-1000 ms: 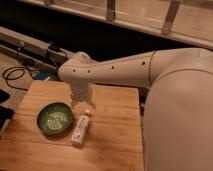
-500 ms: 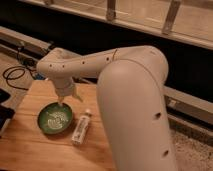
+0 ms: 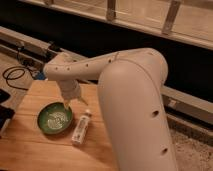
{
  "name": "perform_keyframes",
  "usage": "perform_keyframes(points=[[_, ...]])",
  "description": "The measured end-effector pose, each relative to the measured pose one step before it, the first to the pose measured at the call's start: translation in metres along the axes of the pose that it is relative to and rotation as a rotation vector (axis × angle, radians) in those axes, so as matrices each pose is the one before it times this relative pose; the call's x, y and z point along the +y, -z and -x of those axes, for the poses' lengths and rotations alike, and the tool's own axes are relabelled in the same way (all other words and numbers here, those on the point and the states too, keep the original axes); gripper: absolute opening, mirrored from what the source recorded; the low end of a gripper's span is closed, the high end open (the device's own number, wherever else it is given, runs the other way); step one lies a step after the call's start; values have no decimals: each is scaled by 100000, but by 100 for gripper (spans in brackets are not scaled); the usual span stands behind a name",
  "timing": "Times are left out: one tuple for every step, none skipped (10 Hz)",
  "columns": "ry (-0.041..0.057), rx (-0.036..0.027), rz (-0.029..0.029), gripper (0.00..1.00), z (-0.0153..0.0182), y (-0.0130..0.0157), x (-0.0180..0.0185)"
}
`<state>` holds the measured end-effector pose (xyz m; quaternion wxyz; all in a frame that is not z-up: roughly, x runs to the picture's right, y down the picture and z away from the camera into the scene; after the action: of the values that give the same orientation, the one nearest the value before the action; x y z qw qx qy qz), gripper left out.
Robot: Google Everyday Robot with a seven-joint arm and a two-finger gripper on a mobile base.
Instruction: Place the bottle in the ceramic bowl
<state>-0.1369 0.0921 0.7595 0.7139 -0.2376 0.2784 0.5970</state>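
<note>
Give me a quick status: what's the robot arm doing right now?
Gripper hangs over the ceramic bowl's far rim. Bottle lies flat on the wooden table beside the bowl, not held. Nothing between them.

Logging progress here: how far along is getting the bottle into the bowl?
Done: nothing yet; the bottle lies on the wooden table close beside the green bowl. In hand: the gripper hangs over the bowl's far rim, near the bottle's far end. Left: grasping the bottle, lifting it, setting it in the bowl.
</note>
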Motion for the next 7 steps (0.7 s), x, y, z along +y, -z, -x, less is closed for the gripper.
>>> perform_keyframes(points=[[-2245, 1218, -175, 65, -1084, -681, -1792], [-1615, 1700, -26, 65, -1288, -1043, -1612], [-513, 806, 402, 65, -758, -608, -816], [-236, 685, 130, 65, -588, -396, -630], [496, -109, 236, 65, -28, 11, 173], [421, 21, 81, 65, -49, 25, 183], [-62, -17, -34, 65, 18, -3, -59]])
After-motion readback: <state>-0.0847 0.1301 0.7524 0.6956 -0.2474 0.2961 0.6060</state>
